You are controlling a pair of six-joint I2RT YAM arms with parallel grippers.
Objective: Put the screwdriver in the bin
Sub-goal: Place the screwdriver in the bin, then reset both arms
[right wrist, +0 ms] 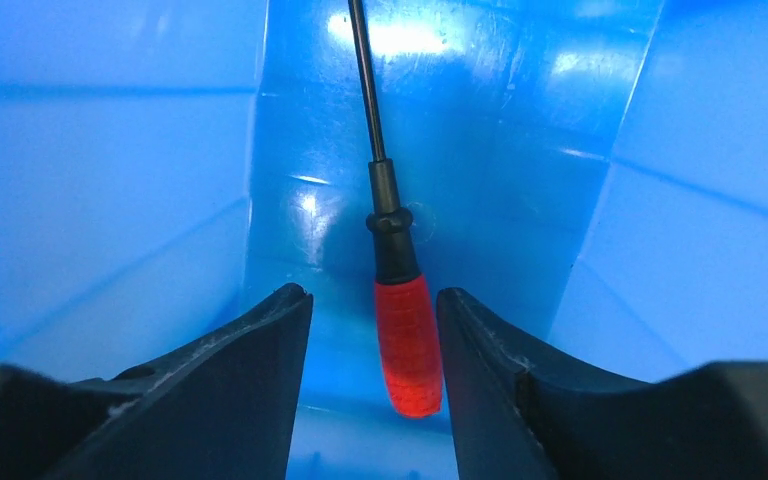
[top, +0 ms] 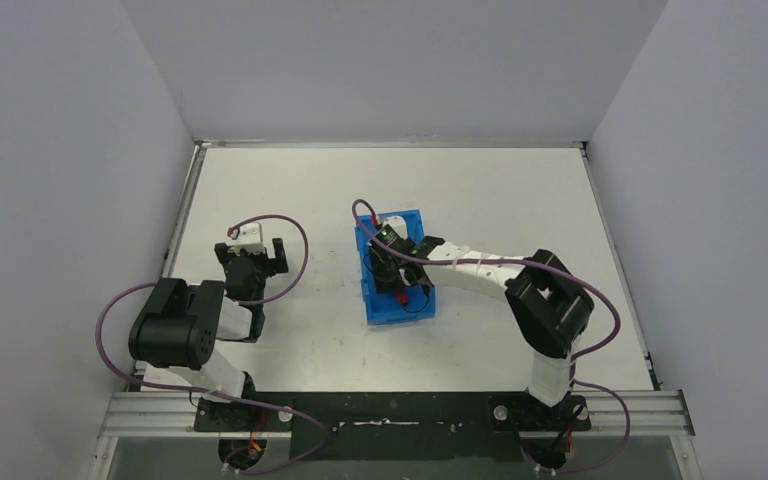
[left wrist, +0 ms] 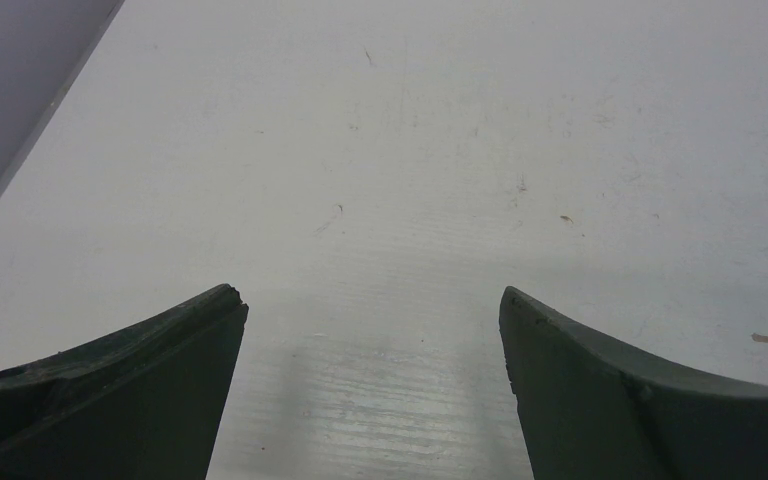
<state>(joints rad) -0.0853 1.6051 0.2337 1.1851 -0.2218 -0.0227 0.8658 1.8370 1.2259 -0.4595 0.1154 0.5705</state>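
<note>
Your right gripper (right wrist: 372, 291) part-open astride the red-handled, black-shafted screwdriver (right wrist: 407, 345) in the blue plastic bin (right wrist: 110, 200), shaft straight ahead.

Top view surveys the table (top: 500, 190); left wrist skims it, right peers into the bin (right wrist: 110, 190) (seen overhead).

Down in the bin (right wrist: 110, 180), blue walls stand close on both sides of the right gripper (right wrist: 373, 295), and the screwdriver (right wrist: 406, 345) takes up less than half of the gap between its parted fingers. The left gripper (left wrist: 373, 300), fingers wide apart, has open table (left wrist: 410, 150) ahead.
</note>
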